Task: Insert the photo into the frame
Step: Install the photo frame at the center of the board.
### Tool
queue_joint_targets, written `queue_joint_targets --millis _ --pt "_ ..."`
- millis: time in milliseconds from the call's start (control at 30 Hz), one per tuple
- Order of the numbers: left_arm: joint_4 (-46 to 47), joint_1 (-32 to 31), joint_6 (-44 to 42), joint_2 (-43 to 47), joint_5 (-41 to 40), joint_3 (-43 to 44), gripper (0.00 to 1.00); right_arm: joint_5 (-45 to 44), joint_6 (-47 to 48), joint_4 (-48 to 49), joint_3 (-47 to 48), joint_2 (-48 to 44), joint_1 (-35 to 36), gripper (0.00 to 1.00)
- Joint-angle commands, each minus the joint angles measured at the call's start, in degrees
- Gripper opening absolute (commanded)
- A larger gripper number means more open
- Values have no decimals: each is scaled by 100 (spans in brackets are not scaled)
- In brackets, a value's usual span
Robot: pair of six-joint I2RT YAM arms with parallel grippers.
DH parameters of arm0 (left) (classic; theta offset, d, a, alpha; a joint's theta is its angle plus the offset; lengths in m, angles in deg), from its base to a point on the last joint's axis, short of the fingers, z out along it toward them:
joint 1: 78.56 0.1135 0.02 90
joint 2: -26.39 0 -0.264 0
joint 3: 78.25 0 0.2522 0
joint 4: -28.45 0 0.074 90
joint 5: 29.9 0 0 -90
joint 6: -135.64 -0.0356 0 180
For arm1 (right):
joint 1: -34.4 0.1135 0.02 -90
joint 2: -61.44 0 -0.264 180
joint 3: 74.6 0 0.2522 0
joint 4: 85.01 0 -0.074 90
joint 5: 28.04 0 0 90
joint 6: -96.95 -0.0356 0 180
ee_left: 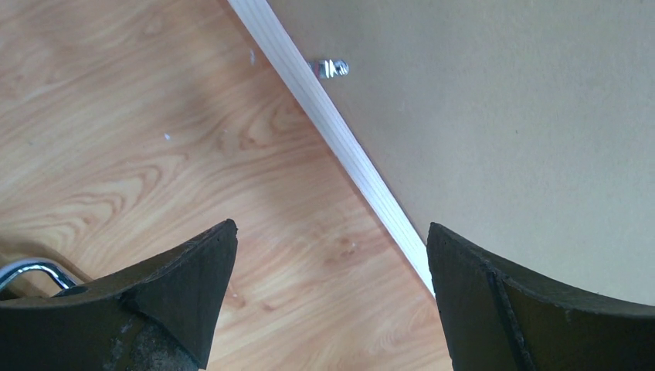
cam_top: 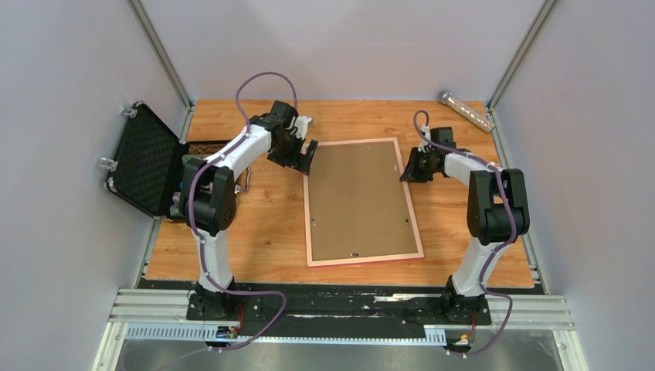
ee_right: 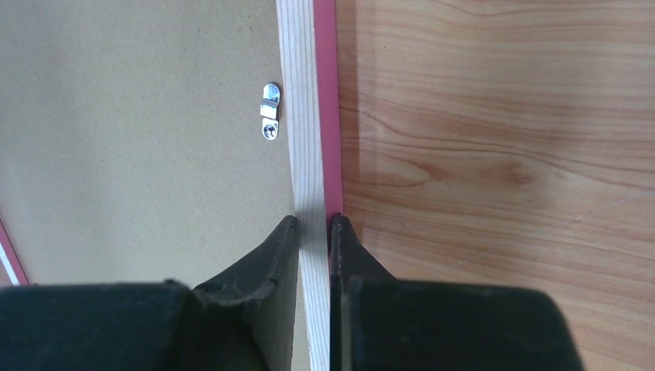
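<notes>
The frame point(cam_top: 364, 259) lies face down in the middle of the table, its pale back rails around a brown backing board point(cam_top: 359, 201). The photo is hidden. My left gripper point(cam_top: 303, 158) hovers open at the frame's far left corner. In the left wrist view the left gripper point(ee_left: 332, 228) has its fingers wide apart, one over bare wood and one over the board, with the rail point(ee_left: 340, 135) running between them. My right gripper point(cam_top: 407, 168) is at the frame's right rail. In the right wrist view the right gripper point(ee_right: 313, 220) is shut on that rail point(ee_right: 297, 93), pink edge outward.
An open black case point(cam_top: 147, 158) stands at the table's left edge, close behind the left arm. A silver tube point(cam_top: 466, 110) lies at the back right corner. Small metal turn clips point(ee_right: 269, 110) sit on the backing board near the rails. Grey walls close in three sides.
</notes>
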Motion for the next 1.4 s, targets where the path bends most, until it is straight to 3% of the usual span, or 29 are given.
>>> queue_joint_targets --millis 0,567,933,1367 --pt "-46 25 -145 543 413 -243 100 213 -606 15 231 108 -86 0" --pt "234 -527 -179 637 669 -1378 100 303 -1226 474 145 86 -233 0" --pt "242 -537 -170 668 666 -1148 100 307 -1369 707 -200 -215 -681 0" --pt "88 -551 30 79 973 -531 99 467 -1268 905 -493 -307 -742 0"
